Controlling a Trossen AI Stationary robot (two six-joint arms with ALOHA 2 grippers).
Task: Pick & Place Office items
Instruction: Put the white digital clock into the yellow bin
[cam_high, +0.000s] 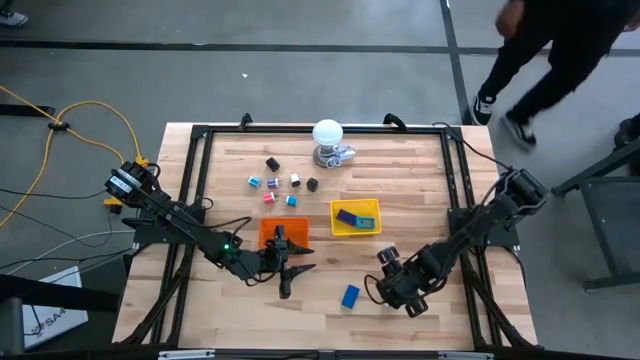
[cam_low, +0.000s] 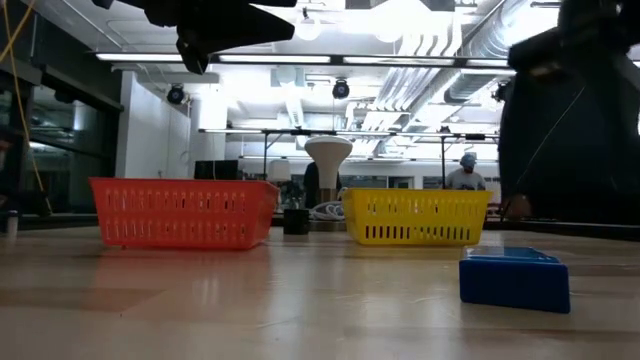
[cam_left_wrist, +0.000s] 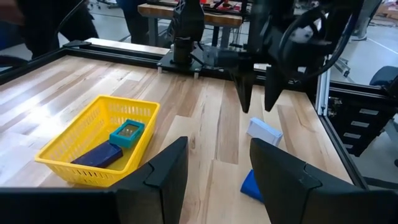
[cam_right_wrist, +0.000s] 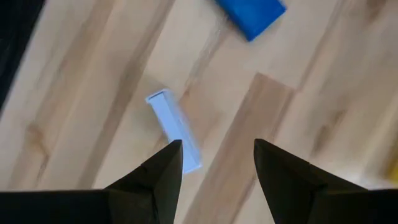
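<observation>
Right pincer (cam_right_wrist: 214, 155) hangs parted and empty above a pale block (cam_right_wrist: 173, 129); left pincer (cam_left_wrist: 214, 163) is parted and empty too.

The pale block lies on bare surface (cam_high: 420, 180), a blue block (cam_high: 350, 295) near it. Left pincer hovers beside the orange tray (cam_high: 270, 234). The yellow tray (cam_high: 356, 229) holds two blocks; small bits (cam_high: 272, 182) lie near the lamp (cam_high: 328, 133).

Two dark jointed arms are seen, each ended by black wedge-shaped fingers (cam_right_wrist: 155, 180); a green light (cam_high: 227, 241) is lit on the left.
</observation>
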